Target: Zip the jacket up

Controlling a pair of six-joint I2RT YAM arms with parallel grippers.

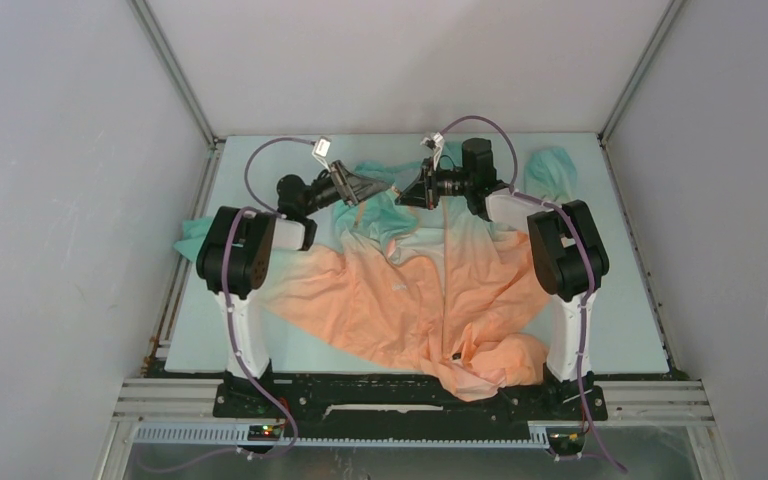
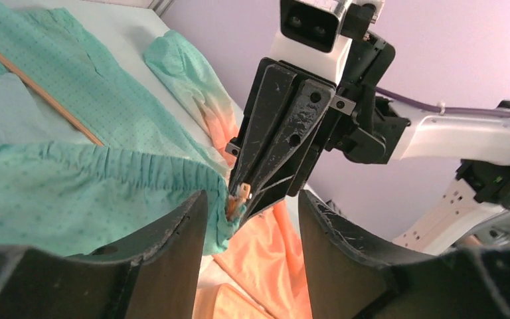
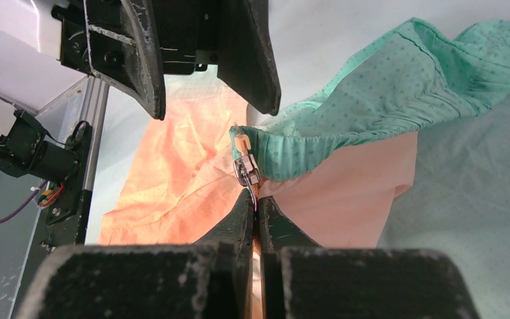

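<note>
Right pincer [image 3: 257, 211] clenched, both black fingers pressed together on the pull of the small silver metal zipper slider [image 3: 246, 169], which sat at the corner of the gathered teal elastic hem [image 3: 345, 143]. Left pincer [image 2: 252, 199] released: its two scuffed black fingers stood apart on either side of that same hem corner, one finger just beside the teal cloth, nothing gripped between them. Thin teal-to-peach gradient jacket [image 1: 430, 290] lay rumpled across the pale mint table top [image 1: 620, 320], teal end toward the far wall and peach end bunched at the near edge between the arm bases. Both pincers met over the teal end, tips close together. Judged reason for this arrangement: the right held the slider so it could be drawn up the zip, and the left was posed to pinch the hem beside it and give tension against the pull. A narrow orange zipper tape [image 2: 40, 93] crossed the teal cloth in the left wrist view; front zip or pocket zip not determined. Judged progress: early — slider at the hem end, and whether the other half's pin was seated in it could not be told. Containers: no bin, tray or box showed in any view, so nothing to log. Risk noted: thin cloth could bunch into the slider if the hem was left slack.
</note>
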